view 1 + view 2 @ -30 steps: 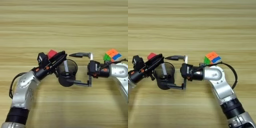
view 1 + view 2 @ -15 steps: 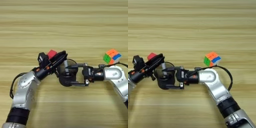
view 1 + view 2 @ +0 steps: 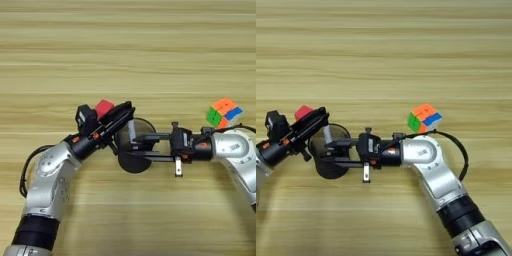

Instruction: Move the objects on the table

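A black mesh pen cup (image 3: 131,165) stands at the table's middle with a pale marker pen (image 3: 131,133) held over it by my left gripper. My left gripper (image 3: 129,109) comes from the left; its two fingers lie close together across the cup's upper left rim. A small red cube (image 3: 104,107) sits just behind those fingers, partly hidden. My right gripper (image 3: 134,146) reaches in from the right. Its fingers stretch over the cup's mouth with a gap between them, and the upper fingertip is at the marker. The multicoloured puzzle cube (image 3: 224,112) rests beyond the right forearm.
The light-wood table (image 3: 125,50) fills the view. The right arm's cable (image 3: 458,150) loops beside the puzzle cube. Both forearms lie low over the near half of the table.
My right gripper has come down a little over the cup's mouth, and its fingers have drawn closer together. The left gripper, the cup and both cubes have stayed put.
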Controlling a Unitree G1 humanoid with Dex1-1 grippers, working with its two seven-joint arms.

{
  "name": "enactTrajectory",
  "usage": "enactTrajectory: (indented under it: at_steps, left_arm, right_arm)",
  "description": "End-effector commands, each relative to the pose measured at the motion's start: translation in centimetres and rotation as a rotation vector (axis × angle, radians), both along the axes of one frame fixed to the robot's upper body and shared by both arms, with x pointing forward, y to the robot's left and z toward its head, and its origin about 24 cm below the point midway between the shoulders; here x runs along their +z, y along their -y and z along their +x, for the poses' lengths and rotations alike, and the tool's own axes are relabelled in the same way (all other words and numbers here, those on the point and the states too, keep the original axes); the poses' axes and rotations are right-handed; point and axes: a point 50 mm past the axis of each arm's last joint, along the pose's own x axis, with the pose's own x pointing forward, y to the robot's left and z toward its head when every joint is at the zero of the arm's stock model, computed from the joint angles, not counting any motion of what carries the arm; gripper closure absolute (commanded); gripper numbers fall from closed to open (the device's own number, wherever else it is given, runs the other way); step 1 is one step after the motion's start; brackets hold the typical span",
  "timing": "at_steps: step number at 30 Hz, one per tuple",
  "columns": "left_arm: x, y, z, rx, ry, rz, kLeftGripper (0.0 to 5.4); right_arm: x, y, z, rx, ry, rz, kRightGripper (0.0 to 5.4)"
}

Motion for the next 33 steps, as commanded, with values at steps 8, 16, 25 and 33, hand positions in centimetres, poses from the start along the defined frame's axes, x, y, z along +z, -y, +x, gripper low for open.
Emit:
enactTrajectory:
  at_steps: [8, 16, 25, 33]
  left_arm:
    - [-0.6, -0.1, -0.3, -0.001, -0.027, 0.028, 4.75]
    - [-0.6, 0.0, -0.4, -0.002, -0.025, 0.027, 4.75]
    - [0.8, -0.4, -0.3, -0.001, 0.021, -0.019, 4.75]
    - [3.3, 0.0, -0.9, -0.031, 0.103, -0.077, 4.78]
  right_arm:
    - [0.6, 0.5, 0.2, -0.004, 0.006, 0.001, 4.62]
    - [0.5, 0.5, 0.2, -0.008, 0.005, -0.001, 4.62]
    - [1.4, 0.6, 0.3, -0.009, 0.020, 0.030, 4.62]
    - [3.9, 0.9, 0.7, -0.040, 0.055, 0.129, 4.62]
